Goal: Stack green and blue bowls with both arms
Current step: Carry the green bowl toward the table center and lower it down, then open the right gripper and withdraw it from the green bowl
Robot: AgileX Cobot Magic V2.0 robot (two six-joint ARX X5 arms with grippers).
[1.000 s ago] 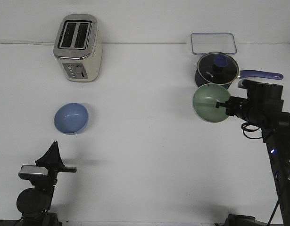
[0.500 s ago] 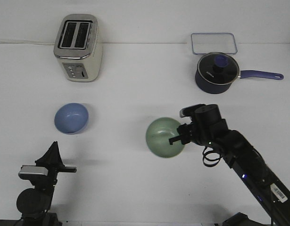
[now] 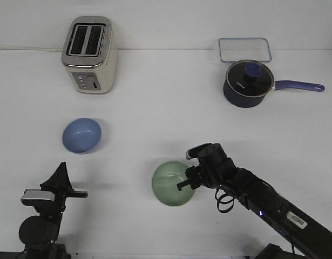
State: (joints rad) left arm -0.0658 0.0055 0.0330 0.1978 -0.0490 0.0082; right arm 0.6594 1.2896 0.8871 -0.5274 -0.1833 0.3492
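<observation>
A: How do you reckon the green bowl (image 3: 173,183) handles?

B: Light and stiff, I'd say, with a smooth, maybe slippery wall. The rim is the only place to pinch it, and the right gripper (image 3: 188,182) has its fingers clenched on the rim at the side nearest the arm. It sits low over the desk (image 3: 155,118), near the front middle; I cannot tell whether it touches.

A: And the blue bowl (image 3: 81,135)?

B: Upright on the desk, well off to the left, in front of the toaster (image 3: 90,54). Same rim hold would suit it.

A: The left gripper (image 3: 60,175)?

B: Parked at the front left, fingers pressed together in a point, holding nothing.

A: Anything hidden?

B: The fingertip inside the green bowl is hard to make out.
</observation>
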